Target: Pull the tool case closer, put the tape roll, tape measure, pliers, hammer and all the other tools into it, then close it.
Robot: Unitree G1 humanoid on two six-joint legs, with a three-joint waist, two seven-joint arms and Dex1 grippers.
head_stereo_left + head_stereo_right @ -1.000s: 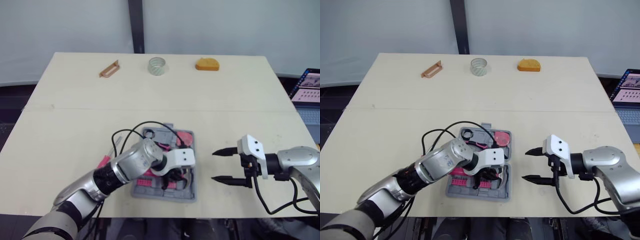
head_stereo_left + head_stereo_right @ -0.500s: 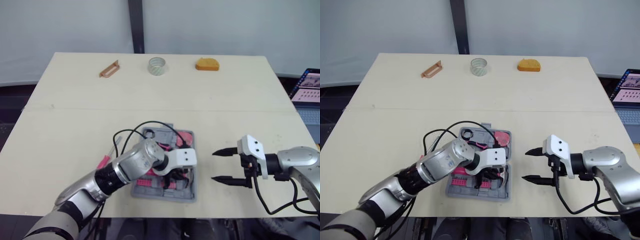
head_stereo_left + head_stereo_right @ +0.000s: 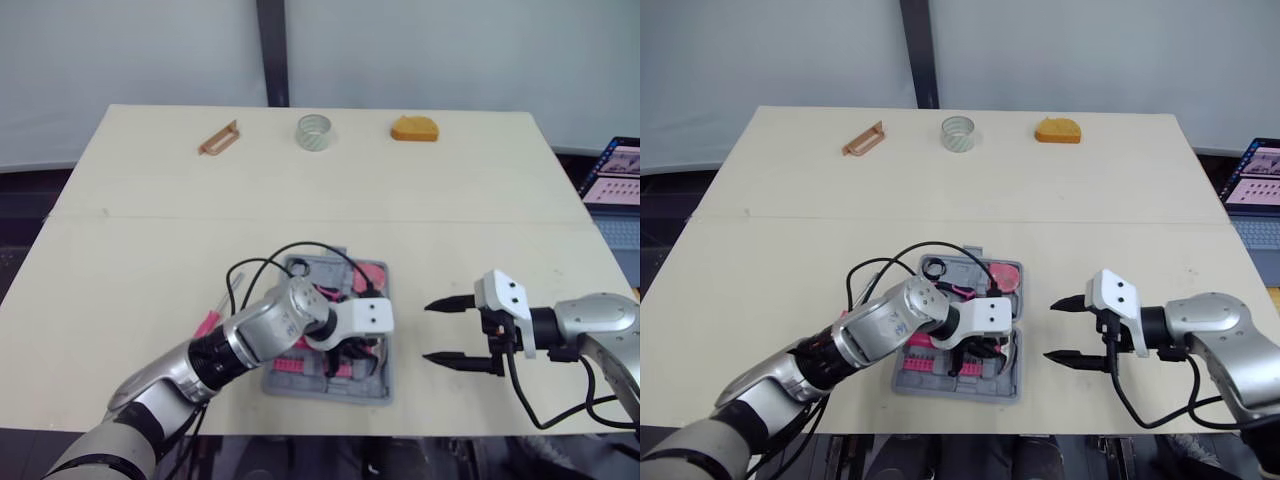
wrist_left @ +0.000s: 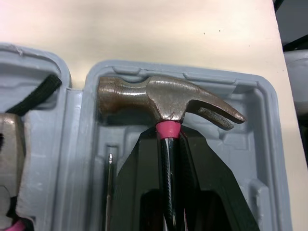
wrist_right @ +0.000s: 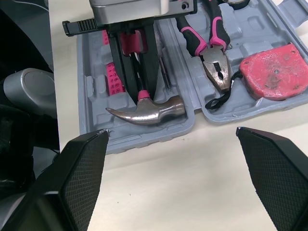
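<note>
The grey tool case [image 3: 330, 392] lies open near the table's front edge. Inside it are the red tape measure [image 5: 272, 72], the pink-handled pliers [image 5: 211, 45] and a row of pink bits. The hammer [image 4: 163, 98] rests with its head in the moulded slot at the case's right end. My left gripper [image 3: 358, 352] reaches over the case and is shut on the hammer's black handle just behind the pink collar. To the right of the case my right gripper [image 3: 440, 332] hovers open and holds nothing. The clear tape roll [image 3: 314, 131] stands at the far edge.
An orange object [image 3: 414, 128] and a tan, handle-shaped tool [image 3: 219, 138] lie by the far edge. A pink-handled tool [image 3: 207, 325] lies on the table left of the case, partly hidden by my left arm. A laptop [image 3: 615, 175] sits beyond the table's right side.
</note>
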